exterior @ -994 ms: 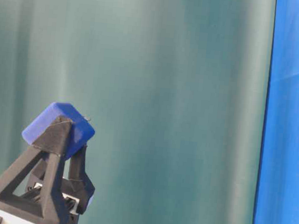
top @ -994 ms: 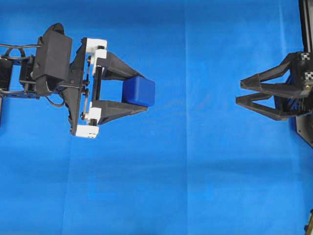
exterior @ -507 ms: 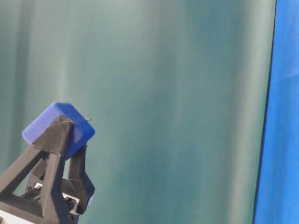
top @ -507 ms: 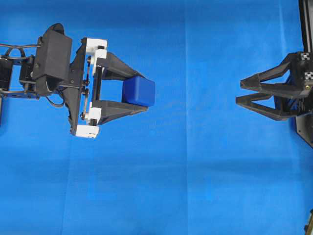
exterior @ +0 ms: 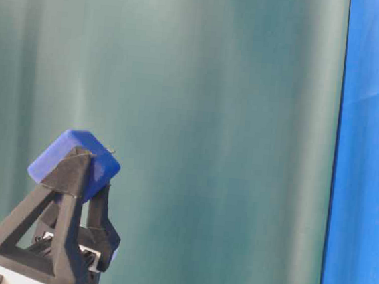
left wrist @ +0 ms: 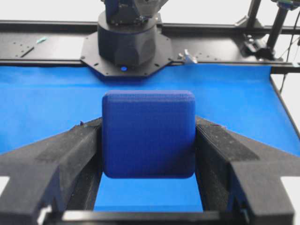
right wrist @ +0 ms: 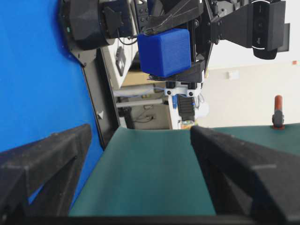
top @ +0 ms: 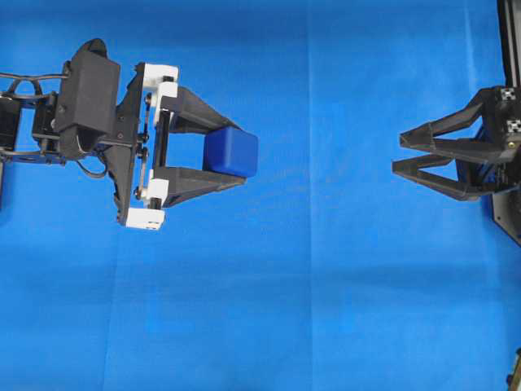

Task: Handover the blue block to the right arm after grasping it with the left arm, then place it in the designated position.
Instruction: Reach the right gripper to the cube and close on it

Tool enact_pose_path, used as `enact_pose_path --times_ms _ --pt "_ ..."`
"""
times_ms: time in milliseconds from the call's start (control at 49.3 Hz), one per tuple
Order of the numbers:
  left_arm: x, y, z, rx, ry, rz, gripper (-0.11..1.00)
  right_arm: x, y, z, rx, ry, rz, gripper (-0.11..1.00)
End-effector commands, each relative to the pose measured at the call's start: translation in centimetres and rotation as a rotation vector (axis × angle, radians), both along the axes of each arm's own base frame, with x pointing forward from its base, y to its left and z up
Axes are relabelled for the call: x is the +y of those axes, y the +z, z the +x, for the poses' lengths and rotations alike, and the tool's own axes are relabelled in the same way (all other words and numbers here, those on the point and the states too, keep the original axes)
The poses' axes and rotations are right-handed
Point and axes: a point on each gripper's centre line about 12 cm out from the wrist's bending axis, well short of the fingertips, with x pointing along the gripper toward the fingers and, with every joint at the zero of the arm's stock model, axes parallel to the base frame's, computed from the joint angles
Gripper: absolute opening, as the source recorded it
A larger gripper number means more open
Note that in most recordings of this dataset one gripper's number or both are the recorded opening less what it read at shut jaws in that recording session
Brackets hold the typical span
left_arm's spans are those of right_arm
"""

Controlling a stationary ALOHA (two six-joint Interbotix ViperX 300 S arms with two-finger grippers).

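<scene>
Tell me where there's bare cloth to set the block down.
Bare blue cloth spans the wide middle between the left gripper, holding the blue block, and the open right gripper, plus the whole near strip. Crowded only at both side edges.

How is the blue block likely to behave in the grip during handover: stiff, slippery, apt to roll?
The blue block looks rigid: its flat faces stay square between the left gripper fingers. Its cube shape with only slightly rounded edges makes rolling unlikely. The faintly textured surface probably grips fairly well, though that is uncertain.

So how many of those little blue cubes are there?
1. The blue block sits clamped in the left hand, held up off the cloth. No others show.
</scene>
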Motion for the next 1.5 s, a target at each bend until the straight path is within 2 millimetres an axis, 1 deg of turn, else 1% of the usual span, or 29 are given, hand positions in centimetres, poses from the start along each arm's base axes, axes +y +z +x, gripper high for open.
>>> enact_pose_path --times_ms 0,162,324,608,811,1217,1358,1480 --pt "0.0 1.4 -0.3 -0.044 0.0 -0.004 0.48 0.1 1.0 0.3 -0.022 0.006 0.007 0.94" --pt "0.0 1.4 -0.2 -0.044 0.0 -0.004 0.48 0.2 1.4 1.1 -0.016 0.007 0.008 0.94" --pt "0.0 1.5 -0.2 -0.046 0.0 -0.004 0.48 0.3 1.8 2.8 0.002 0.007 0.005 0.94" --pt "0.0 1.3 -0.2 -0.041 0.0 -0.003 0.48 0.5 2.9 7.3 0.031 0.007 -0.001 0.94" --pt "0.0 1.4 -0.3 -0.044 0.0 -0.004 0.48 0.5 3.0 10.7 0.055 -0.002 -0.004 0.94" --pt "0.0 1.3 -0.2 -0.043 0.0 -0.004 0.48 -0.3 3.3 16.2 0.07 -0.028 -0.016 0.94" --pt "0.0 1.3 -0.3 -0.04 0.0 -0.003 0.48 -0.3 3.5 17.4 0.068 -0.029 -0.017 0.94" --pt "0.0 1.3 -0.3 -0.038 0.0 -0.003 0.48 -0.3 3.5 17.8 0.067 -0.029 -0.017 0.94"
